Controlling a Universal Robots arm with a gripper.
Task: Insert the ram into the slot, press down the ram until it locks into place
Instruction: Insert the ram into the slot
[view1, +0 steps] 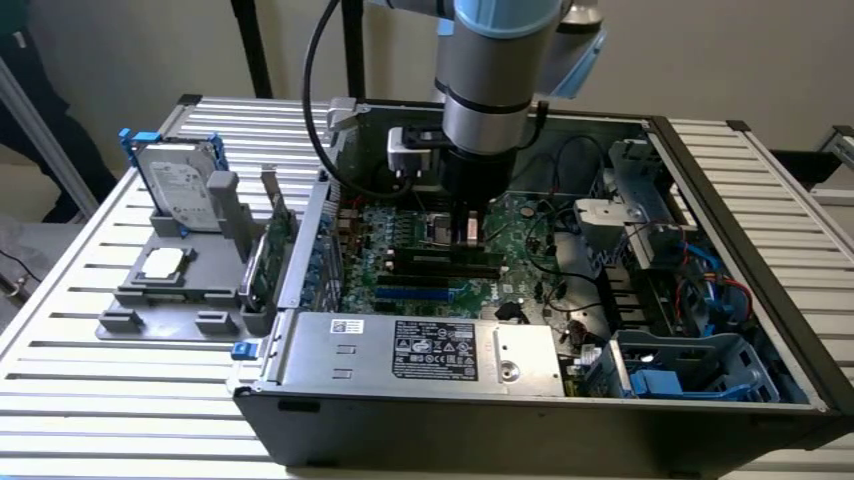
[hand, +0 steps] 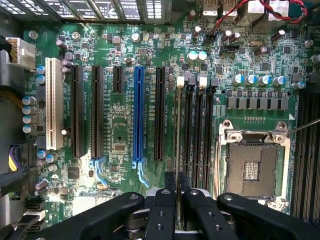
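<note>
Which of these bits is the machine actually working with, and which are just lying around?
In the job: pincer, ram stick in its grip, black memory slots.
Just lying about: hard drive, grey stand, blue socket, metal CPU socket.

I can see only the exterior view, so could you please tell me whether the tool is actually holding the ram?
Observer: Yes; in the wrist view the tool clamps the ram, seen edge-on.
Operator: Thank you; which slot is it over?
Observer: It runs along the slot farthest from the CPU socket.
Operator: Are the neighbouring ones occupied?
Observer: No, the three other slots look empty.
</note>
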